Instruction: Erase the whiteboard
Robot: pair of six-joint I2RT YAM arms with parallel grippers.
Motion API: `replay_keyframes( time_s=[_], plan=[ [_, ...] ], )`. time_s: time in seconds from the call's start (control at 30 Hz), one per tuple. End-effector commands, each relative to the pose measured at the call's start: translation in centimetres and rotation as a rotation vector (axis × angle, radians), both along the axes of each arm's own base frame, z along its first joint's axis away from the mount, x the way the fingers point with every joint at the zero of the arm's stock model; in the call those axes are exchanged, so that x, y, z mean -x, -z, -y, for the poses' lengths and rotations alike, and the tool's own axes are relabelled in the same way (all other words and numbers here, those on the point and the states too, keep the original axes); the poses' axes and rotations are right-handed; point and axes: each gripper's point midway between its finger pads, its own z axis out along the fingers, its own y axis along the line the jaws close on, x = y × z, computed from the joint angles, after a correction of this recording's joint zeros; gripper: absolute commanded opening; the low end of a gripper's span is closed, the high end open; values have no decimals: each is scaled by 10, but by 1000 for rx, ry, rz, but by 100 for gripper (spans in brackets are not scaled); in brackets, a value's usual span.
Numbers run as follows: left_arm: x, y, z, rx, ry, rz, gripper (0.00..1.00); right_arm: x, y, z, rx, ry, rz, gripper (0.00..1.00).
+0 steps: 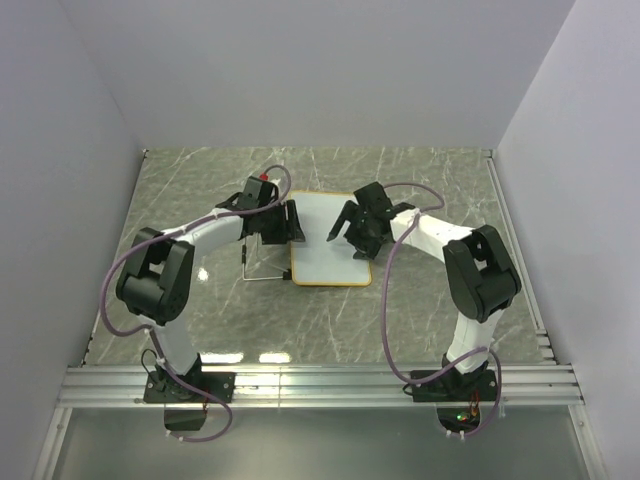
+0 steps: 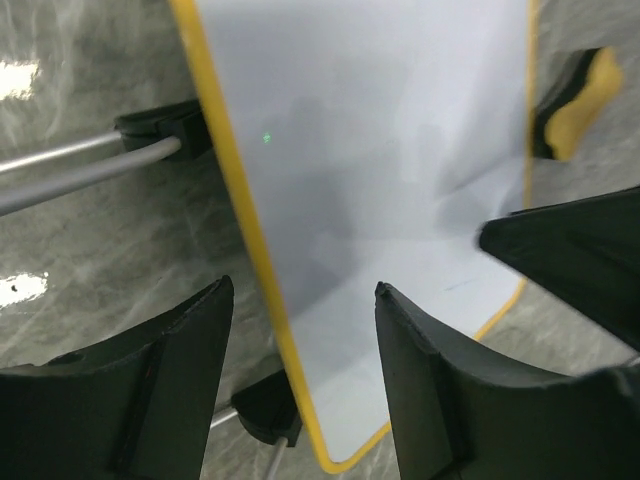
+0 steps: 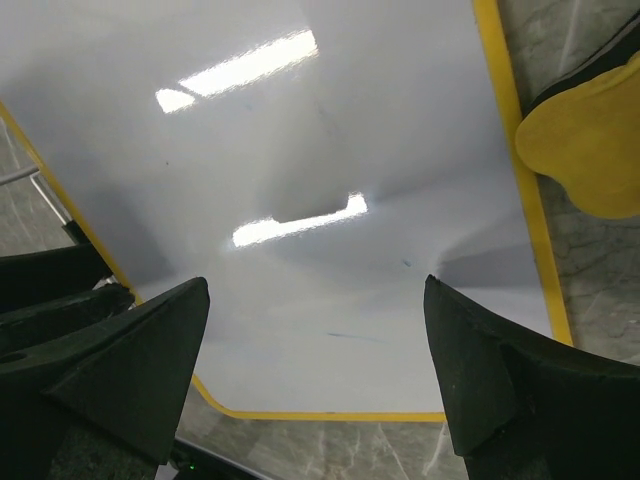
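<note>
Left gripper (image 2: pixel 305 290) fingers fill the bottom of my left wrist cam. Jaws part open, straddling the left frame of the whiteboard (image 2: pixel 400 200), nothing clamped that I can see. Can't tell if the pads touch the frame.

Board lies flat on the table (image 1: pixel 200 180), centre, between both arms. Its black feet (image 2: pixel 165 125) and wire legs (image 2: pixel 80 165) stick out on its left side. Right gripper (image 3: pixel 315 370) hovers over the board's right half, jaws wide open, empty. Just beside the right frame sits a yellow piece (image 3: pixel 590 140) w/ black backing, prob the eraser, my guess.

Step in hand imo: fetch that piece, then wipe. Surface looks nearly clean, only faint blue specks (image 3: pixel 405 262) on it. To do it well:
- L pins the frame so the board doesn't skate.
- R takes the yellow piece by its sides, dark face down.
- Light pressure, overlapping strokes across the specks.

Views: top cam gives the layout, but the R arm hides the yellow piece there and the specks are too small to see. Wrist cams show both.
</note>
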Motion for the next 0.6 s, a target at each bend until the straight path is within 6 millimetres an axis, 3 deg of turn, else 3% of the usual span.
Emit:
replay_keyframes(
  time_s=[0.0,0.17,0.4,0.57],
  plan=[
    [-2,12,-12,-84,-39,-31,64,-6,-2,5,-3,-4,20,94],
    [-1,16,3,-14,-12,-39,64,-6,0,14,-1,4,18,94],
    [5,8,44,235,70,-48,63,-5,7,22,3,4,4,94],
    [15,21,57,304,98,-71,49,-5,11,23,3,-1,-2,94]
  ],
)
